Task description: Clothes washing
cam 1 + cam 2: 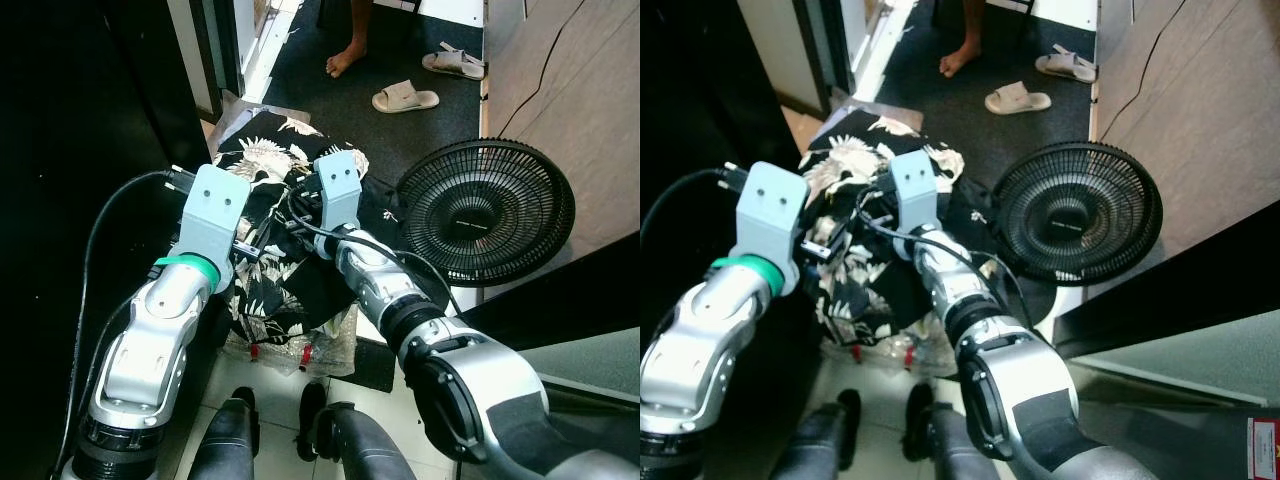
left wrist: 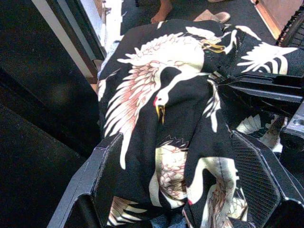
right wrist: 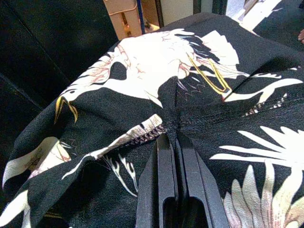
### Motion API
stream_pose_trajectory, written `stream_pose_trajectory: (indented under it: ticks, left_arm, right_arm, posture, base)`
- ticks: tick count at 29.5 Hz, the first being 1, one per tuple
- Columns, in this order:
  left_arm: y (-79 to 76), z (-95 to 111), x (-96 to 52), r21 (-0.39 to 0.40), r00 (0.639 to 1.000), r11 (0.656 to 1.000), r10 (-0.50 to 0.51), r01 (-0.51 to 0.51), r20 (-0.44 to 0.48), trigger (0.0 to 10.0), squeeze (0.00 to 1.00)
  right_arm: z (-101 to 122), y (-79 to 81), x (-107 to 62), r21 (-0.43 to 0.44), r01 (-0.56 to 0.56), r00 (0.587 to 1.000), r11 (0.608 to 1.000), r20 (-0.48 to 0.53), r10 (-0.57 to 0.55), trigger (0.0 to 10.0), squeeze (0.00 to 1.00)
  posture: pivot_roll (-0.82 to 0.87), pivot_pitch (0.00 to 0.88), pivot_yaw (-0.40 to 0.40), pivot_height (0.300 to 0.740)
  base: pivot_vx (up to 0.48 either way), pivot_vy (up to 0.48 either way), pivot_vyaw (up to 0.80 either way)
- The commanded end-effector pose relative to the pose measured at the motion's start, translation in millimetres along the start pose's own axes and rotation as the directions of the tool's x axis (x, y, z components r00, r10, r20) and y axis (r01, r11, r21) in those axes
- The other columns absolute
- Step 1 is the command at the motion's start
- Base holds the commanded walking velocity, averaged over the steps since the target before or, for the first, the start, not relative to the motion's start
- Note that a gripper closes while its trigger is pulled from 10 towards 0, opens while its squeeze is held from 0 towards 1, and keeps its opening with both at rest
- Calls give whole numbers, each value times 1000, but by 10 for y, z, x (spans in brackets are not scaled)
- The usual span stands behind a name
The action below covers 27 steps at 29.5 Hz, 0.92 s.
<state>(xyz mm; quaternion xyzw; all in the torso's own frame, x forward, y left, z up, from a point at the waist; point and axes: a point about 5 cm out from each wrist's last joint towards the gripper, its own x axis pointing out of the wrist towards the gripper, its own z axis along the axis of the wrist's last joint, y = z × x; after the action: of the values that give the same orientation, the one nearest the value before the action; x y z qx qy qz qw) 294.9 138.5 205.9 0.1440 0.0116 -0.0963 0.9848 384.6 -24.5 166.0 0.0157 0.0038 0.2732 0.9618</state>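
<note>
Fabric is pinched tight in the right end effector [image 3: 176, 142], a fold of the black shirt with white crane print [image 1: 262, 160]. The left end effector [image 2: 190, 166] stands wide, shirt bunched between its fingers. The garment sits heaped on what may be a basket, left of the black round floor fan [image 1: 487, 210]. Washing looks barely begun: lifting and loading remain.

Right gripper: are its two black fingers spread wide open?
No. The right gripper has its fingers pressed together, pinching a fold of the black crane-print garment.
</note>
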Motion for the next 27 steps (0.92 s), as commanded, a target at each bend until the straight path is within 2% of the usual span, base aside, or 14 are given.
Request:
stream_pose_trajectory:
  ticks: [1, 5, 6, 7, 9, 11, 13, 17, 19, 21, 22, 23, 24, 27]
  left_arm:
    - [-30, -94, 0, -11, 1000, 1000, -4, 4, -31, 10000, 0]
    - [-55, -106, 27, -18, 1000, 1000, -7, 6, -27, 10000, 0]
    - [-81, -101, 59, -26, 1000, 1000, -17, 16, -19, 10000, 0]
    - [-106, -94, 84, -33, 1000, 999, -27, 27, -11, 10000, 0]
    - [-106, -94, 84, -33, 1000, 999, -27, 27, -11, 10000, 0]
    - [-164, -75, 156, -41, 998, 998, -57, 57, 5, 10000, 0]
    - [-164, -75, 156, -41, 998, 998, -57, 57, 5, 10000, 0]
    - [-219, -39, 240, -45, 996, 995, -86, 87, 25, 10000, 0]
    - [-273, 5, 330, -46, 993, 993, -111, 113, 47, 10000, 0]
    - [-273, 5, 330, -46, 993, 993, -111, 113, 47, 10000, 0]
    - [-288, 19, 355, -46, 992, 992, -116, 118, 53, 10000, 0]
    - [-288, 19, 355, -46, 992, 992, -116, 118, 53, 10000, 0]
    - [-294, 24, 372, -46, 991, 992, -118, 121, 58, 10000, 0]
    - [-294, 24, 372, -46, 991, 992, -118, 121, 58, 10000, 0]
  right_arm:
    - [-79, 5, -28, 22, -7, 1000, 1000, -14, 7, 0, 0]
    - [101, -22, -14, 23, -33, 995, 999, 100, 31, 0, 0]
    - [358, -95, -27, 11, -30, 969, 999, 245, 26, 8588, 0]
    - [574, -161, -70, -8, -19, 933, 1000, 360, 20, 10000, 0]
    - [574, -161, -70, -8, -19, 933, 1000, 360, 20, 10000, 0]
    - [1040, -306, -272, -56, 31, 828, 998, 561, 6, 10000, 0]
    - [1040, -306, -272, -56, 31, 828, 998, 561, 6, 10000, 0]
    - [1525, -450, -555, -114, 98, 717, 989, 697, 9, 10000, 0]
    - [2163, -652, -908, -133, 197, 561, 971, 828, 0, 10000, 0]
    - [2163, -652, -908, -133, 197, 561, 971, 828, 0, 10000, 0]
    - [2419, -710, -1065, -128, 231, 483, 965, 876, 0, 10000, 0]
    - [2419, -710, -1065, -128, 231, 483, 965, 876, 0, 10000, 0]
    - [2654, -738, -1210, -111, 239, 398, 965, 917, 7, 10000, 0]
    - [2654, -738, -1210, -111, 239, 398, 965, 917, 7, 10000, 0]
  posture:
    - [286, 287, -55, 740]
    - [250, 243, -58, 740]
    - [213, 212, -51, 740]
    - [207, 207, -49, 740]
    - [207, 207, -49, 740]
    - [150, 159, -27, 740]
    - [150, 159, -27, 740]
    - [108, 122, -12, 740]
    - [78, 79, -1, 740]
    - [78, 79, -1, 740]
    - [77, 73, 0, 740]
    - [77, 73, 0, 740]
    - [75, 59, 6, 740]
    - [75, 59, 6, 740]
  base:
    - [0, 0, 0]
    - [0, 0, 0]
    - [0, 0, 0]
    - [0, 0, 0]
    - [0, 0, 0]
    - [0, 0, 0]
    - [0, 0, 0]
    - [0, 0, 0]
    - [0, 0, 0]
    - [0, 0, 0]
    - [0, 0, 0]
    - [0, 0, 0]
    - [0, 0, 0]
    - [0, 0, 0]
